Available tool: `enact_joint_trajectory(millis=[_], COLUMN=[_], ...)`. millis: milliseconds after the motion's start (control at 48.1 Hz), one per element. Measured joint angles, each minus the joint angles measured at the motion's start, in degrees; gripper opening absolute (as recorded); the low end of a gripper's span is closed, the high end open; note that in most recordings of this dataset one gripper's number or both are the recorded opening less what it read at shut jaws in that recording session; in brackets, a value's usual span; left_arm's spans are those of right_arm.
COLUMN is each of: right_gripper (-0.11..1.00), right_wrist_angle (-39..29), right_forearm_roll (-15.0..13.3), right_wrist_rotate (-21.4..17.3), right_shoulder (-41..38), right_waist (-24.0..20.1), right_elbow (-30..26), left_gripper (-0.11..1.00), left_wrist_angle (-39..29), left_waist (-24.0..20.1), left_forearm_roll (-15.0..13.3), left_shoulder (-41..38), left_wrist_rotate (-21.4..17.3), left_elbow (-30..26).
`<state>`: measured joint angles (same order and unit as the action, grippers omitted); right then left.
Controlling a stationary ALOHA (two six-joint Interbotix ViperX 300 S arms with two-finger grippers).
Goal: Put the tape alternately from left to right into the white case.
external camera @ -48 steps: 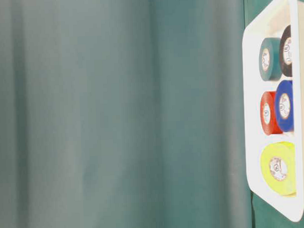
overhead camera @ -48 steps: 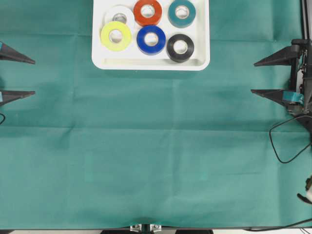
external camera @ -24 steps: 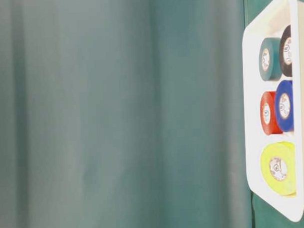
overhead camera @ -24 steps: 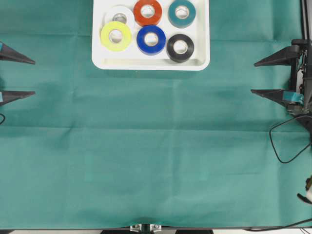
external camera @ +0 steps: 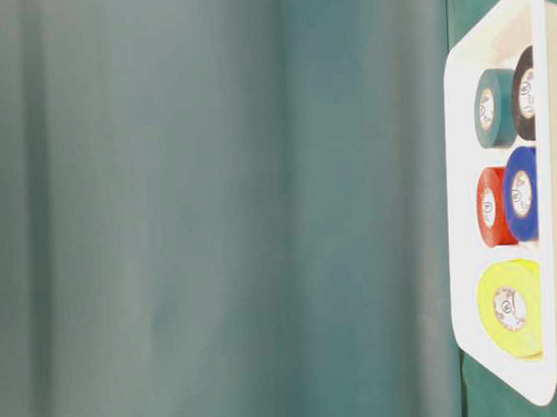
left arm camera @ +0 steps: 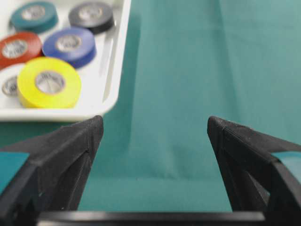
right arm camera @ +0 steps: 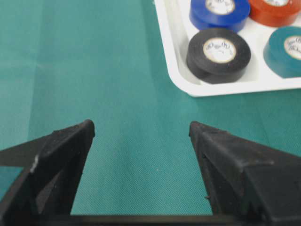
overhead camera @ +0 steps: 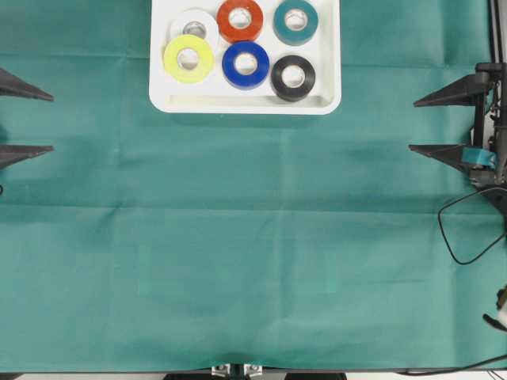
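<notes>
The white case [overhead camera: 323,104] lies at the table's far middle and holds several rolls of tape: yellow [overhead camera: 188,58], white [overhead camera: 194,26], orange-red [overhead camera: 240,19], blue [overhead camera: 245,64], teal [overhead camera: 295,20] and black [overhead camera: 292,77]. At the left edge my left gripper [overhead camera: 52,123] is open with nothing in it, well clear of the case. Over at the right edge, my right gripper [overhead camera: 412,125] is open too, holding nothing. The left wrist view shows the case [left arm camera: 110,89] with the yellow roll [left arm camera: 49,88] nearest. In the right wrist view the black roll [right arm camera: 218,54] sits at the case's near corner [right arm camera: 186,82].
Green cloth [overhead camera: 253,253] covers the whole table, with open room between the grippers and in front of the case. A black cable [overhead camera: 459,229] loops beside the right arm's base at the right edge.
My left gripper has drawn back slightly toward the left edge. Nothing else has moved.
</notes>
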<state>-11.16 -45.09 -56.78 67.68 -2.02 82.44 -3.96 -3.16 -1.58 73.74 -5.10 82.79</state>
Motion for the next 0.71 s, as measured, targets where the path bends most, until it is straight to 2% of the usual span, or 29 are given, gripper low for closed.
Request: enact_joint_trajectory(millis=[707], right_gripper=[0.88], right_wrist_angle=[0.0], right_forearm_roll=[-0.1], right_wrist_rotate=[0.0], right_shoulder=[0.7], right_waist=[-0.1], right_elbow=[0.0], left_gripper=[0.64], left_wrist_angle=[0.1], left_waist=[0.0], left_forearm_roll=[0.0], left_shoulder=[2.0], left_wrist_rotate=[0.0], left_elbow=[0.0])
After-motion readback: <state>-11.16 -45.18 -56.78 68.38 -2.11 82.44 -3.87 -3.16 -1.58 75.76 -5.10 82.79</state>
